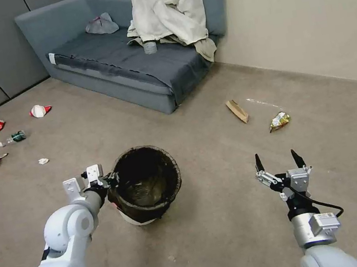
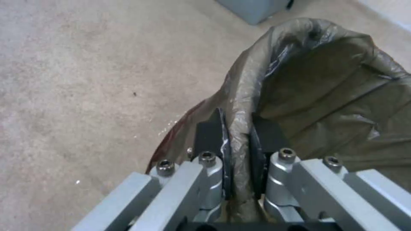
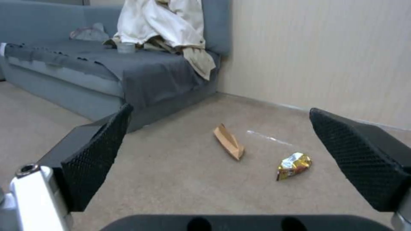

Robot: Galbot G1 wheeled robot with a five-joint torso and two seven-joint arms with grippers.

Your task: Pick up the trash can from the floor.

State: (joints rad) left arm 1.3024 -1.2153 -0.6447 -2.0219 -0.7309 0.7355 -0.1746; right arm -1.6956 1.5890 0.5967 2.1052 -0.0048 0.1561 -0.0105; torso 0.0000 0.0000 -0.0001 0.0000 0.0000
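Gripping the bin's (image 1: 147, 184) lined rim, the left gripper (image 1: 110, 180) has its jaws closed tight on it, one finger (image 2: 210, 134) outside, the other (image 2: 267, 133) inside against the liner. Bin sits on the carpet (image 1: 211, 227) ahead of the robot, slightly left of centre, tilted a bit toward the gripper side; whether its base touches the carpet can't be told. Right gripper (image 1: 279, 162) hangs to the right, well apart from the bin, jaws spread wide, holding nothing. Sofa (image 1: 122, 65) stands beyond; a cardboard scrap (image 1: 237, 111) and wrapper (image 1: 279, 120) lie near the wall.

Trash can (image 1: 146, 184) before sofa (image 1: 131, 64)
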